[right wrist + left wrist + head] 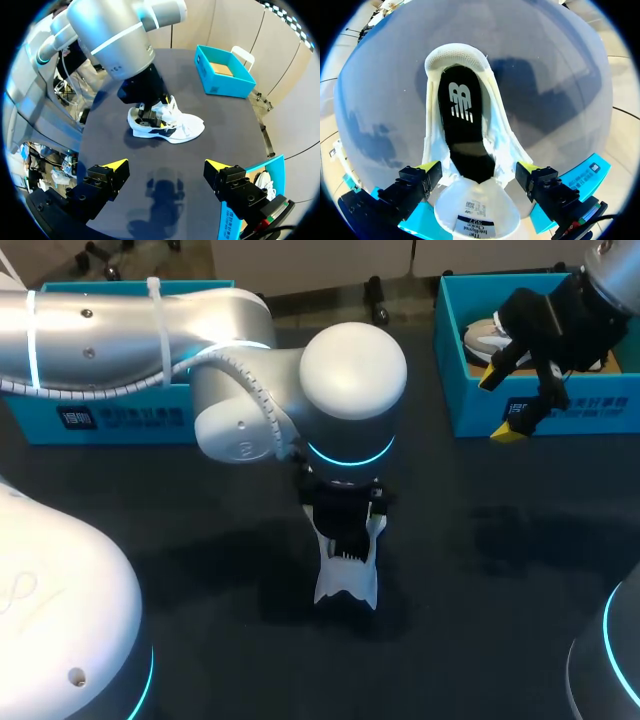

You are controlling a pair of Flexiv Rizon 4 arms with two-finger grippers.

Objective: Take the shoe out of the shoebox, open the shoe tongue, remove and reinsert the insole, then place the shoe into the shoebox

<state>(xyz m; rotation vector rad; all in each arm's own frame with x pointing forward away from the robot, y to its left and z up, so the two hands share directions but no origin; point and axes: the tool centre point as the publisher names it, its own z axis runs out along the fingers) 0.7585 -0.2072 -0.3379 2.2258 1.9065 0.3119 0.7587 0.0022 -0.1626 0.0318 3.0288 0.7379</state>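
**Ana:** From up high, how many shoes are there?

**Ben:** Two. One white shoe (346, 580) lies on the dark table (200, 570), just below the middle of the frame. A second shoe (487, 340) sits in the right box (560, 415), at the upper right.

**Ana:** And how many boxes?

**Ben:** Two, both blue-green card with straight walls. The left box (110, 420) is at the upper left, partly behind the left arm (200, 340). That arm is round, smooth and silver. Its end comes down right over the shoe.

**Ana:** Where is the other hand?

**Ben:** The right gripper (500, 405) hangs over the front wall of the right box. It is well apart from the shoe on the table.

**Ana:** What does the left wrist see?

**Ben:** The shoe from on top. The left gripper (477, 169) is spread wide, with one yellow tip on each side of the shoe's mouth, close by its sides. It grips nothing. The one black insole (462, 130) lies flat inside the shoe. The soft white tongue (475, 207) is folded out under the gripper. The heel is a rounded mesh, out ahead.

**Ana:** And the right wrist?

**Ben:** Its two fingers are wide apart with nothing between them, only bare table. The shoe stands on its sole well ahead, with the left arm down on it. The left box is farther off, with brown card inside.
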